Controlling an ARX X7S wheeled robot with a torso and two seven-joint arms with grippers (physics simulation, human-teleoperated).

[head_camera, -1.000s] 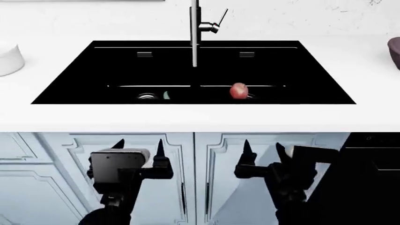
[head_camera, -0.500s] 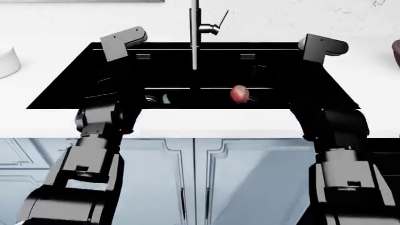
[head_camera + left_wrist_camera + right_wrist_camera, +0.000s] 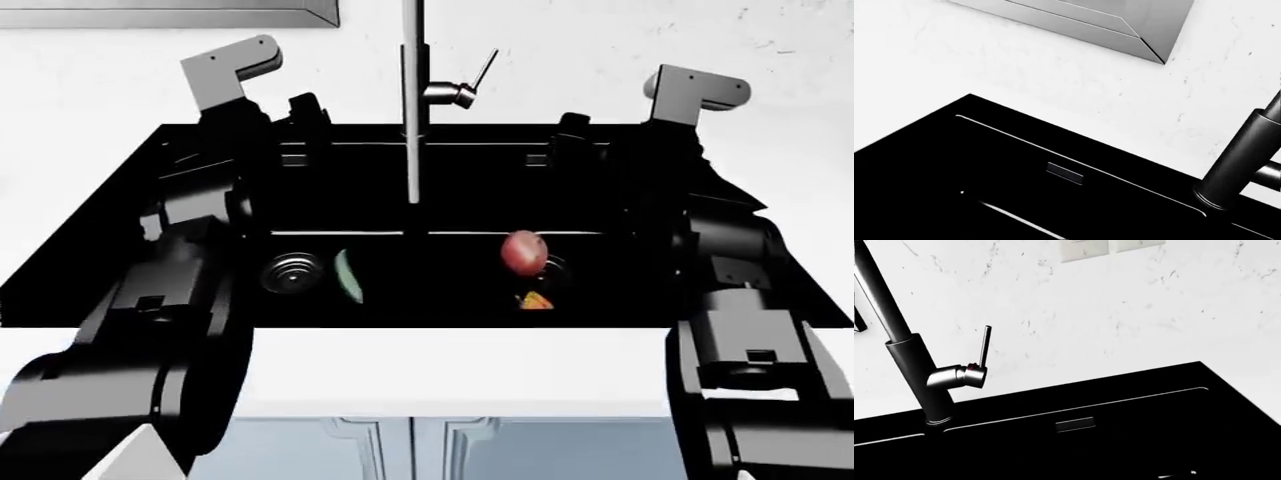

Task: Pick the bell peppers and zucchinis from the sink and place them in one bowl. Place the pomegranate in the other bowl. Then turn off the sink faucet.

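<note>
head view: looks down over both arms into the wide glossy black sink (image 3: 441, 290).
wrist views: close on its back rim, sharing the tall dark metal faucet (image 3: 917, 375).

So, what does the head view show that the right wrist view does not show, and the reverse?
Only the head view shows the produce in the sink: the pomegranate, the zucchini, a bit of bell pepper, plus a steel drain and both arms. Only the right wrist view shows white wall plates on the marbled wall. Both share the black sink and the faucet with its lever handle. Neither shows an end effector clearly.
</note>
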